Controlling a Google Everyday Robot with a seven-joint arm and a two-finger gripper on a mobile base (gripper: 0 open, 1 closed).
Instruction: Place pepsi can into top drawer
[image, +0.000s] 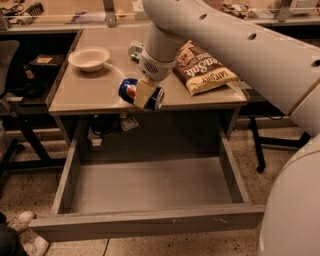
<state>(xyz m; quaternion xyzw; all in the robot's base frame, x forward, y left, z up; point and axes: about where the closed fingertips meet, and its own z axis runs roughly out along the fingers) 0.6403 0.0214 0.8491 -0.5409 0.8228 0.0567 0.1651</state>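
Note:
The pepsi can (128, 90) is blue with a red and white logo and lies on its side in my gripper (142, 94). The gripper is shut on the can and holds it at the front edge of the desk (100, 95), just above the desktop. The top drawer (150, 187) is pulled wide open below the desk; its flat grey bottom is bare and its long front panel (145, 222) is nearest the camera. My arm comes in from the upper right and hides part of the can.
A white bowl (89, 58) sits at the desk's back left. A chip bag (204, 68) lies at the right. A silver-grey can (135, 49) shows behind my wrist. A shoe (20, 222) is at the lower left, a chair (7, 75) at the left.

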